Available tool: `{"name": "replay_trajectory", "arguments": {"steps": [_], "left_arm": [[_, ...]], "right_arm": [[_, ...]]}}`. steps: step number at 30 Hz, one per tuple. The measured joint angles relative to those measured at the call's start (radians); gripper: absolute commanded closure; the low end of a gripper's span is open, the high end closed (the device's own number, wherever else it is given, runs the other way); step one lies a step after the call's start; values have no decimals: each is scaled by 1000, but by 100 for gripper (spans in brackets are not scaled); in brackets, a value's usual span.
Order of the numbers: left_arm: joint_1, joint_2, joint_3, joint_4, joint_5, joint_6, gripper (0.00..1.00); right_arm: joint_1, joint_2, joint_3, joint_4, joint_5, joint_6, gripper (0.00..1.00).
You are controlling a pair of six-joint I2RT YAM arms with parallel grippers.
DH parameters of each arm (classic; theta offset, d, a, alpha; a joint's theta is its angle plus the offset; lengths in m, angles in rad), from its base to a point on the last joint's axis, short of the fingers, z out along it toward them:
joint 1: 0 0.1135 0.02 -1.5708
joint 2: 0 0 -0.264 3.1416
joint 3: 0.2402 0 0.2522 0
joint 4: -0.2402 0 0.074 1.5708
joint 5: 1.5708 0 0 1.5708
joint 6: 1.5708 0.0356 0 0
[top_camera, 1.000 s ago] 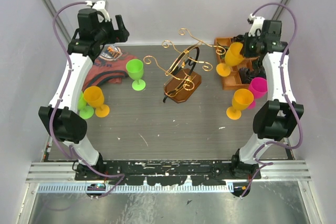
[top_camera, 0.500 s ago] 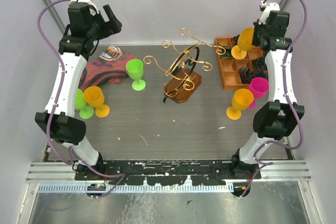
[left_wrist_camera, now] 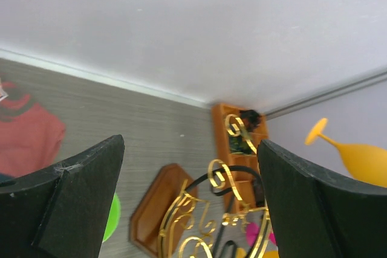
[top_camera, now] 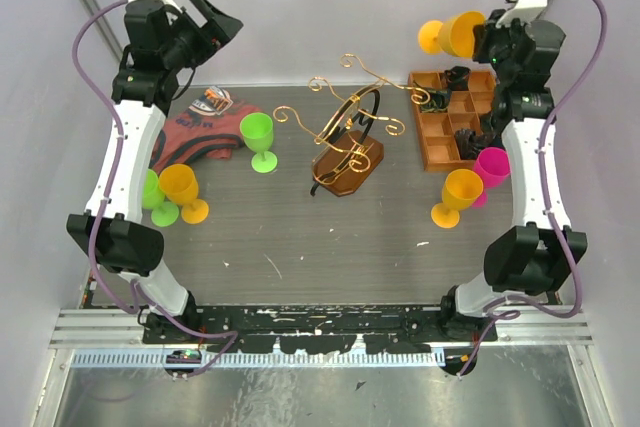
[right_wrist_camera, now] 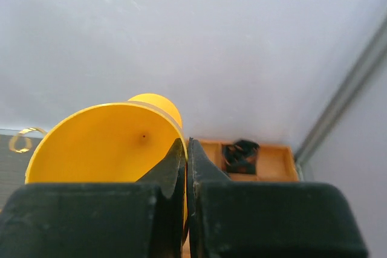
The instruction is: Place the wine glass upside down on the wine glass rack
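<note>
Left gripper (top_camera: 210, 29): raised well left of the wine glass rack (top_camera: 348, 159), jaws spread wide, nothing between them.
Red cloth (top_camera: 200, 129): lies on the surface (top_camera: 300, 237), far left of the rack.
Orange glass (top_camera: 182, 190): upright, left of the rack and nearer the arm bases, a green glass (top_camera: 155, 199) close behind it.
Lime glass (top_camera: 258, 139): upright, just left of the rack.
Wine glass rack: stands mid-surface; gold scrolls bare.
Wooden tray (top_camera: 448, 132): right of the rack, dark items in its compartments.
Wine glass (top_camera: 460, 35): yellow, off the surface, tipped sideways, up and right of the rack, foot pointing toward the rack's side.
Right gripper (right_wrist_camera: 186, 148): jaws pinched together on the wine glass's rim.
Second orange glass (top_camera: 460, 192): upright, right of the rack, beside a pink glass (top_camera: 491, 165).
</note>
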Motion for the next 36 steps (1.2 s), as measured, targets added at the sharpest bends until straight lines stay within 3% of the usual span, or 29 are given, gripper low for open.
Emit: {"name": "replay_trajectory", "arguments": {"steps": [8,12,23,30,36], "left_arm": [[0,-4,-10,151,73,-127,2],[0,-41,-86,236,76,-188,2],[-39,-163,-365,540,-15,-431,2],[-100,-157,-407,671,-60,-584,2],[-131,-133,-409,687,-76,-649,2]], "right_arm": [[227,4,-86,243,0,1,99],[349,18,-169,414,18,-17,99],[496,51,-316,752,85,-30,99],[634,94,-385,937,148,-110,99],[705,157,-390,1078,233,-209,99]]}}
